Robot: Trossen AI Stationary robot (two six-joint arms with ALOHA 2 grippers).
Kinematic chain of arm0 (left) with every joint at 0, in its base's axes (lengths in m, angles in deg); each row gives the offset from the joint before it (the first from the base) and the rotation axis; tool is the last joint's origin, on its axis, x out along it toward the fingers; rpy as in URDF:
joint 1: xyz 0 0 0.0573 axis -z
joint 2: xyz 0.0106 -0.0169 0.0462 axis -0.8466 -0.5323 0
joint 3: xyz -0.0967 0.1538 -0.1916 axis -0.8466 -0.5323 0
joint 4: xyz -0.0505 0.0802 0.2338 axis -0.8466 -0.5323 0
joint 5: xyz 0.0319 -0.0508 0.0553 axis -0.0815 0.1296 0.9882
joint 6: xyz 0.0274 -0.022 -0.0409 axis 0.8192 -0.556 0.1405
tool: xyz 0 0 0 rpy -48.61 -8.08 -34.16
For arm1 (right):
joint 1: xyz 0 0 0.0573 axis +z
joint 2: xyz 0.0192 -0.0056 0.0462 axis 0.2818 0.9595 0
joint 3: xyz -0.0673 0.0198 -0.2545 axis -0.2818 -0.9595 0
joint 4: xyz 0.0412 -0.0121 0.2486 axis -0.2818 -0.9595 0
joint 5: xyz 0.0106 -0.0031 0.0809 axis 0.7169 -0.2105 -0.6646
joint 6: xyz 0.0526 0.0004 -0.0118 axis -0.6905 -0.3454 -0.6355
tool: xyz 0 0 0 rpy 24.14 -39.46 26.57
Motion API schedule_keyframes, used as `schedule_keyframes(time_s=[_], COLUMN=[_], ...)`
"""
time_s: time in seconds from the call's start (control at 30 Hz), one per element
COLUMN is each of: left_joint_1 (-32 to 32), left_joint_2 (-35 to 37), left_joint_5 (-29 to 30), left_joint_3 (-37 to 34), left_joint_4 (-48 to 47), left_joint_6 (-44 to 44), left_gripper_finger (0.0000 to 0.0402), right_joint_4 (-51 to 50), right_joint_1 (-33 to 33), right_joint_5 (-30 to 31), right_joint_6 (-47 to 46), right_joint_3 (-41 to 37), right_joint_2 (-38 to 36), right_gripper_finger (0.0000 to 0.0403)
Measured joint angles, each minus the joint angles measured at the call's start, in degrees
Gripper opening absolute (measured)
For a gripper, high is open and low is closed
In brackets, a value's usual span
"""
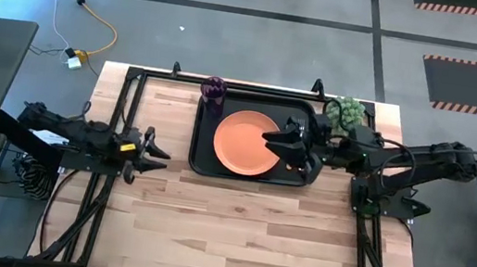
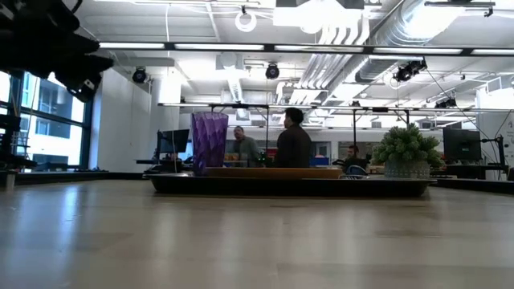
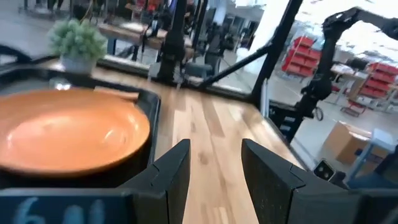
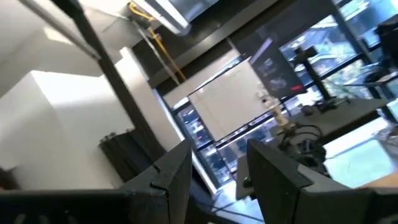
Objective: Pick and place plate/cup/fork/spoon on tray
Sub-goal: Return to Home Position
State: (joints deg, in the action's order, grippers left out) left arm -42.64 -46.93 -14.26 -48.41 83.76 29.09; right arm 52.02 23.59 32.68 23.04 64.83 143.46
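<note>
The black tray [image 1: 202,161] lies at the table's far middle. The orange plate [image 1: 242,143] lies flat in it and also shows in the left wrist view [image 3: 68,134]. The purple cup [image 1: 214,91] stands upright at the tray's far left corner, as the low view [image 2: 209,143] also shows. A slim orange handle [image 3: 118,93] lies right of the plate; fork or spoon, I cannot tell. My right gripper [image 1: 273,138] hovers open over the plate's right part, with nothing between its fingers [image 4: 214,177]. My left gripper [image 1: 161,153] is open and empty, left of the tray.
A small potted plant [image 1: 346,113] stands at the table's far right, just beyond the tray. The right arm [image 1: 375,157] covers the tray's right end. Bare wood lies between the tray and the near edge [image 1: 232,245]. People stand in the room behind [image 2: 293,144].
</note>
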Motion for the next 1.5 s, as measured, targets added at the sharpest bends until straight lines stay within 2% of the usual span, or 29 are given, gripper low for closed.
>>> schedule_keyframes(time_s=[0.2, 0.37, 0.6, 0.77, 1.1, 1.5], left_joint_1=[-0.36, -0.57, -0.57, -0.55, -0.55, -0.55], left_joint_2=[-0.11, -0.43, -0.44, -0.44, -0.44, -0.44], left_joint_5=[0.28, 0.33, 0.34, 0.35, 0.35, 0.35], left_joint_3=[-1.22, -1.22, -1.22, -1.22, -1.22, -1.22], left_joint_4=[3.83, 3.8, 3.77, 3.77, 3.77, 3.75], left_joint_6=[1.63, 3.66, 2.69, 2.69, 2.69, 2.69], left_gripper_finger=[0.0133, 0.0133, 0.0133, 0.0133, 0.0133, 0.0133], right_joint_4=[-0.22, -0.08, -0.53, -7.15, -23.26, -30.79], right_joint_1=[0.3, 0.33, 0.33, 0.28, -1.31, -1.36], right_joint_5=[-2.1, -3.63, -9.4, -11.37, -11.02, -10.97], right_joint_6=[-0.28, 4.06, 10.82, 15.94, 24.36, 30.66], right_joint_3=[-0.04, -0.04, -0.05, -0.04, -3.16, -15.39], right_joint_2=[-0.91, -3.41, -8.46, -12.81, -25.01, -45.15], right_gripper_finger=[0.0144, 0.0144, 0.0144, 0.0144, 0.0144, 0.0144])
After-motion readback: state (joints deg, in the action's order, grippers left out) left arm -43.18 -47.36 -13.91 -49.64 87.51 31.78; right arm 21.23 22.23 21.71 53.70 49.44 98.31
